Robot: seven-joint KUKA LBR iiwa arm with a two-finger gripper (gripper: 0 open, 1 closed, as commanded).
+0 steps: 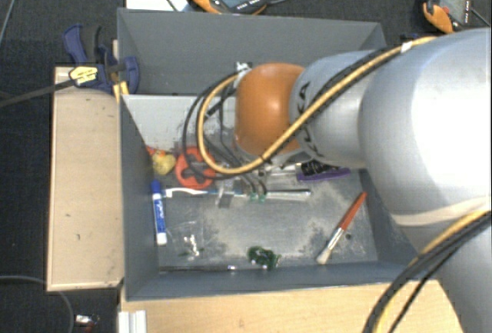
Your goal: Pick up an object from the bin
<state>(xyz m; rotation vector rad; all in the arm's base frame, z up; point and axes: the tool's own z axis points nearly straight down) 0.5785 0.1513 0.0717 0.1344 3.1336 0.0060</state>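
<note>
My gripper (241, 191) hangs low over the middle of the bin floor, largely hidden under the arm's orange cover. Just left of it lies a white toothbrush-like stick (187, 191) with a blue tip. An orange-red ring-shaped piece (189, 168) lies behind that, next to a small yellow lump (161, 163). A silvery flat strip (290, 194) extends to the right of the gripper. Whether anything is held cannot be seen.
A blue and white marker (159, 213) lies along the left wall. A clear crumpled bit (189, 244) and a small green thing (262, 256) sit near the front wall. An orange-handled paintbrush (343, 228) lies at the right, a purple item (323, 173) under the arm.
</note>
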